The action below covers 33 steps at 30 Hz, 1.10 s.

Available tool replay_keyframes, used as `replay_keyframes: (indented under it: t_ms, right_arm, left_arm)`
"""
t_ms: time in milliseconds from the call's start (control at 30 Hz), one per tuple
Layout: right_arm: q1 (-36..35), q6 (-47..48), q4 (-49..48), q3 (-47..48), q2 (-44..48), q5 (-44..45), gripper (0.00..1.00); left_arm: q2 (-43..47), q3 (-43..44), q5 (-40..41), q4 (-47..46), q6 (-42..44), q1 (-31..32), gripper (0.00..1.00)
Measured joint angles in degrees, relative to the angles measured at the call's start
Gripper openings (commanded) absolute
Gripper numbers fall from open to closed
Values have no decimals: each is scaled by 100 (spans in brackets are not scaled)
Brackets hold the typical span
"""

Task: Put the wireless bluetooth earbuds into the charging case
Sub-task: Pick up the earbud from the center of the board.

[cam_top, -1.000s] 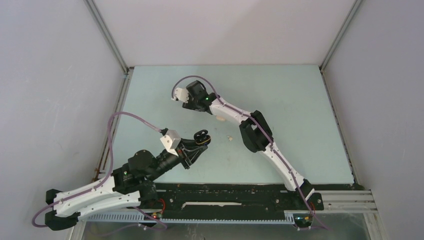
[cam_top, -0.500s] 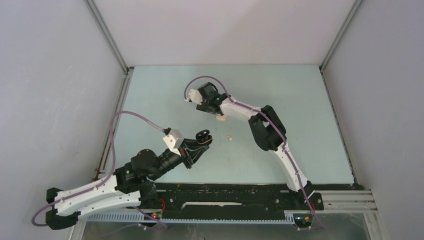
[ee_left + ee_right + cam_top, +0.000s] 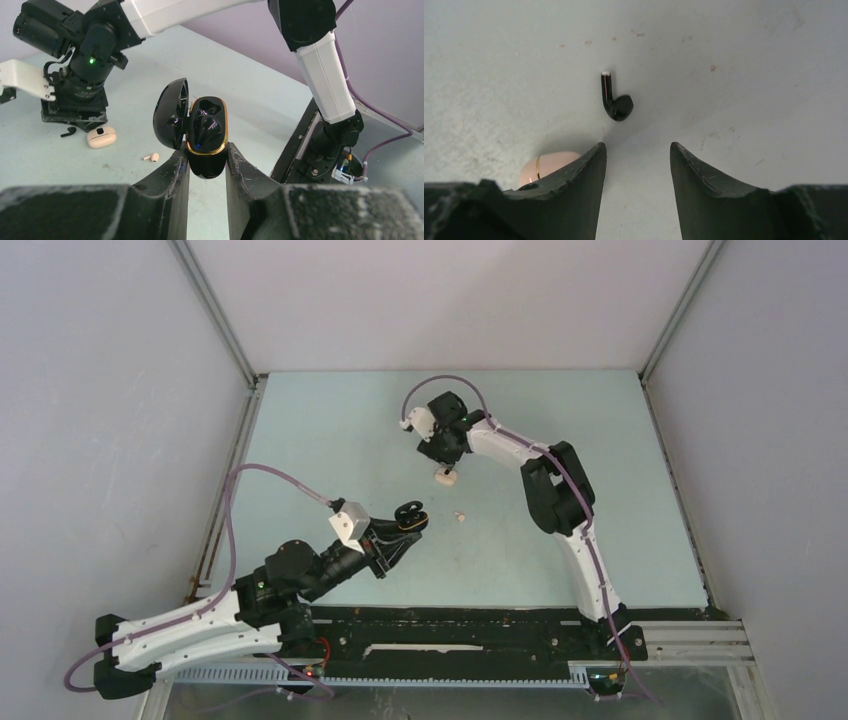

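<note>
My left gripper [image 3: 206, 148] is shut on the black charging case [image 3: 206, 142], a gold-rimmed case held upright with its lid open; a glossy dark shape sits in its lower well. In the top view the case [image 3: 408, 514] hangs above the table's middle left. My right gripper [image 3: 638, 145] points down at the table, open and holding nothing. A black earbud [image 3: 616, 102] with a stem lies just ahead of its fingertips. A small whitish earbud [image 3: 459, 516] lies loose on the table and also shows in the left wrist view [image 3: 152, 157].
A beige-pink pebble case [image 3: 445, 476] lies closed beside the right gripper, partly behind its left finger [image 3: 574, 175]. The right arm's forearm [image 3: 520, 450] stretches across the table's right half. Grey walls stand on three sides of the pale table [image 3: 330, 430].
The right arm has swung its wrist rightward across the far table, nearing the beige-pink case, and its jaws have narrowed slightly. The left arm has barely moved.
</note>
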<state>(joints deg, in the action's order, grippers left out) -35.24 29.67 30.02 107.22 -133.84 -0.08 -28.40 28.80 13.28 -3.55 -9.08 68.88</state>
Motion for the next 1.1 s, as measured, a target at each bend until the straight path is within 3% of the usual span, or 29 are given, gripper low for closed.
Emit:
replay_keyframes:
  t_ms: [233,433,633,867,1100]
  right_arm:
    - [407,-481,859,162,2,-1268,55]
    - [625,-1532,450,-42,168,-1838,56]
    - [649,-2328,-15,208,98,-1849,60]
    - [577,-2765,-61,1829,-758,-1556,59]
    - [396,-2608,249,1884,-990,-1038,60]
  left_arm:
    - [83,-166,-11,-42,39,0,0]
    - [114,-181,-15,-52,57,0,0]
    - [31,-181,-20,-52,57,0,0]
    - [-85,-181,-24,-63,55,0,0]
    - [-31,-181,-13,-66,55,0,0]
